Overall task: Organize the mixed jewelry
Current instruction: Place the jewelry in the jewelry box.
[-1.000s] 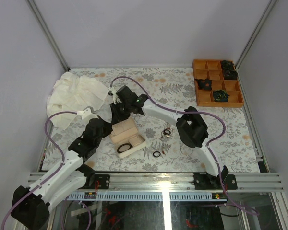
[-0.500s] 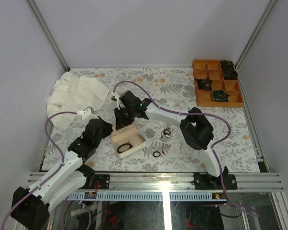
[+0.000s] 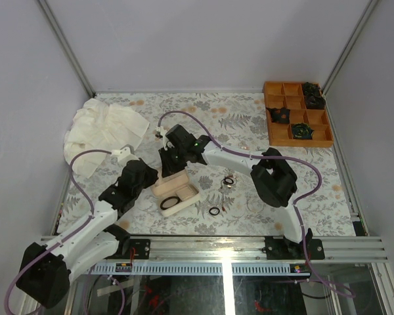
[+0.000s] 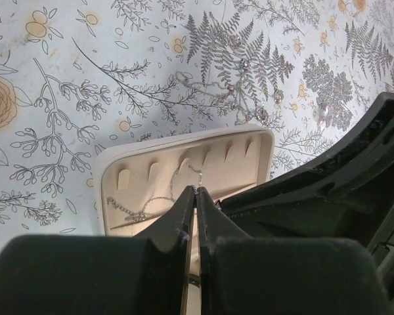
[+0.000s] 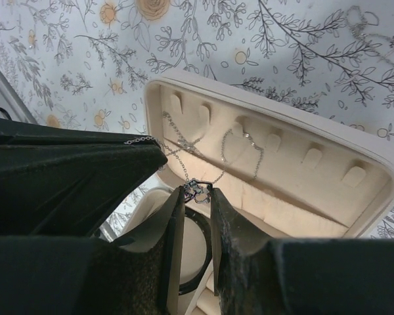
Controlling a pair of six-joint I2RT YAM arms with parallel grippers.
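Plain pale grey walls (image 3: 203, 39) around a floral-print tabletop (image 3: 328, 197)

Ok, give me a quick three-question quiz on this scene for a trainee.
1. True or false: the left tool is wide open.
2. The right tool pinches: A a black bangle, B a silvery chain, C a cloth?
3. Fill in: a black ring lies inside the open ___.
Key: 1 false; 2 B; 3 jewelry box.
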